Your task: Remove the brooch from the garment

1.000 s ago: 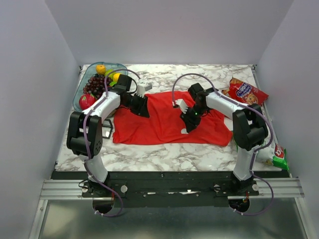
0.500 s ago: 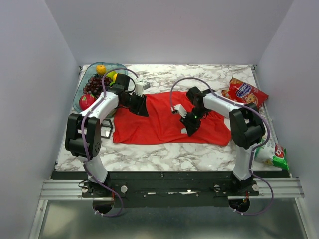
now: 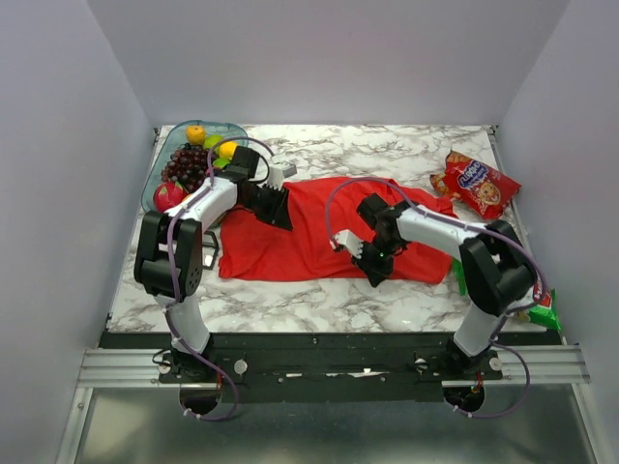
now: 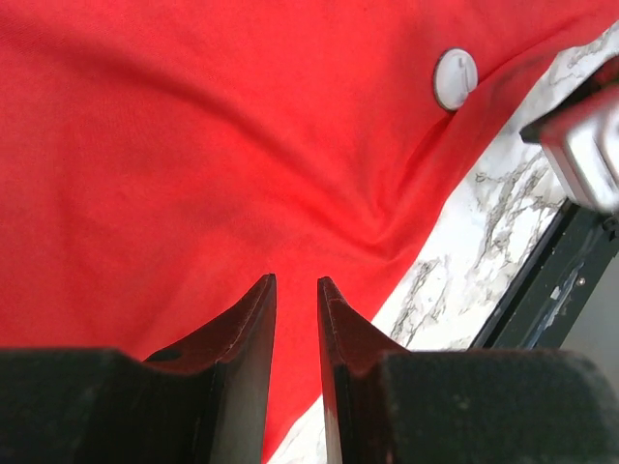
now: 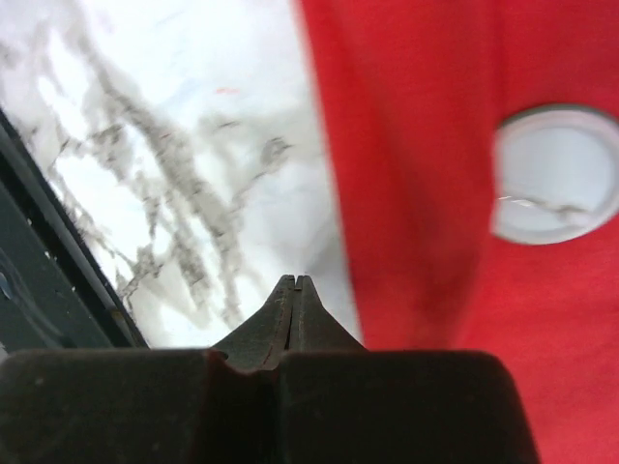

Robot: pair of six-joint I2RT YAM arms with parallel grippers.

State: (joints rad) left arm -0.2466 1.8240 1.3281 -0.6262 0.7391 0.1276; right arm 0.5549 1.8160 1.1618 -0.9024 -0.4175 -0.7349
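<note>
The red garment lies spread on the marble table. The brooch, a small whitish round pin, sits on the cloth near its front hem; it shows in the left wrist view and the right wrist view. I cannot make it out in the top view. My left gripper hovers over the shirt's back left part, jaws a narrow gap apart, nothing between them. My right gripper is shut and empty, its tip over bare marble just in front of the hem, apart from the brooch.
A fruit bowl stands at the back left. A black square frame lies left of the shirt. A red snack bag lies at the back right and a green packet at the right edge. The table's dark front rail is close.
My right gripper has moved from the middle of the shirt toward its front hem, nearer the table's front edge. The left gripper has stayed almost in place.
</note>
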